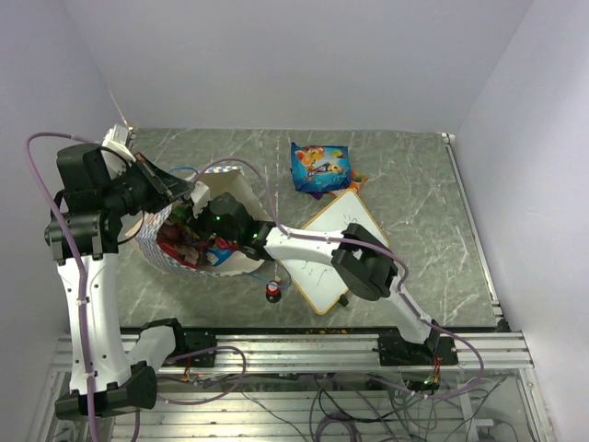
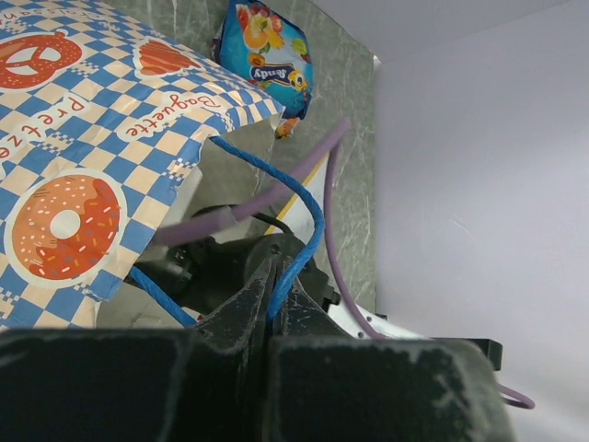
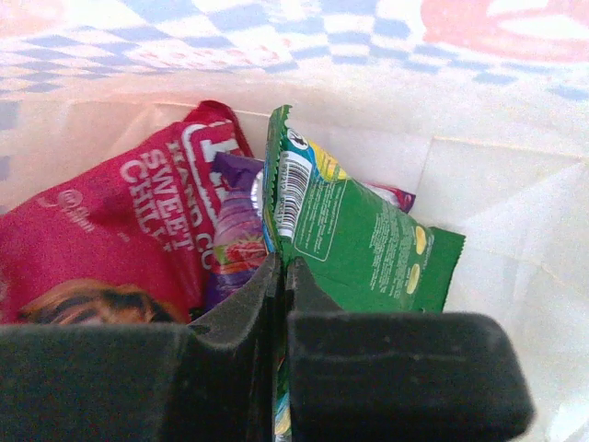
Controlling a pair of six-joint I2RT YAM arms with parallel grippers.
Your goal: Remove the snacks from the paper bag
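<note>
Over the marbled bench [image 1: 414,184], the left tool [image 2: 276,281] is clamping the paper bag [image 2: 92,120] by its blue cord [image 2: 308,207] while the right tool [image 3: 281,276], inside, is gripping the green snack [image 3: 359,239] between its tips, next needing a pull outward.

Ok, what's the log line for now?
left pincer shut on handle | right pincer shut on green snack in bag | blue snack out on table
</note>
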